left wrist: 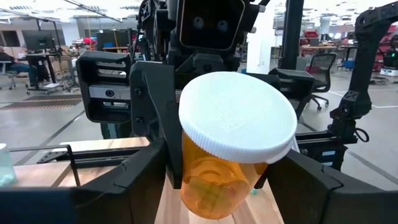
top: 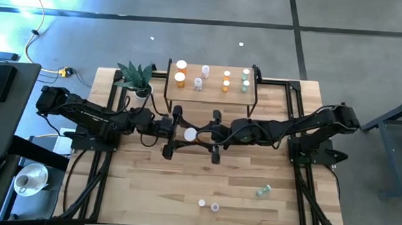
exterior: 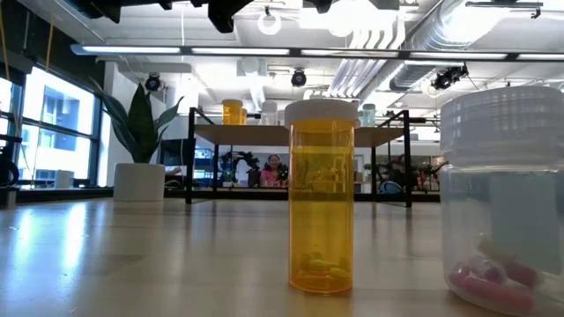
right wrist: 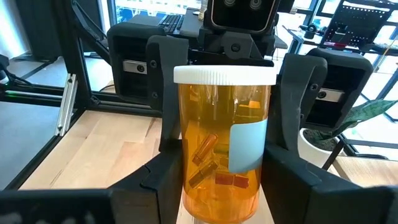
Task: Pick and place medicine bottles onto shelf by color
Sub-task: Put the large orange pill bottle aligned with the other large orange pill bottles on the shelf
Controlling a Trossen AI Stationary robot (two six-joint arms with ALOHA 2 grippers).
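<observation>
Item: orange medicine bottle [right wrist: 222, 152], large size, white ribbed cap, pale label patch on one side, a few loose capsules at the bottom. Location: held above the middle of the table, just in front of the shelf [top: 211, 96], between the two arms where they meet. Handling, as a judgement: light and mostly empty, rigid thin plastic, smooth and rounded, so apt to twist or slip between flat pads; not fragile, though the contents will rattle and shift. Best taken on the straight body wall below the cap, not on the cap's edge. Right gripper [right wrist: 222, 180]: jaws partly closed on the lower body, bottle upright between them. Left gripper [left wrist: 214, 180]: jaws standing either side of the same bottle, cap toward its camera; whether they press on it cannot be told. On the shelf: several bottles already stood in groups, orange [top: 181, 72], white and pale green. Remaining on the table: an orange bottle [exterior: 321, 198], a clear one [exterior: 502, 202], a green one [top: 264, 191] lying on its side.
</observation>
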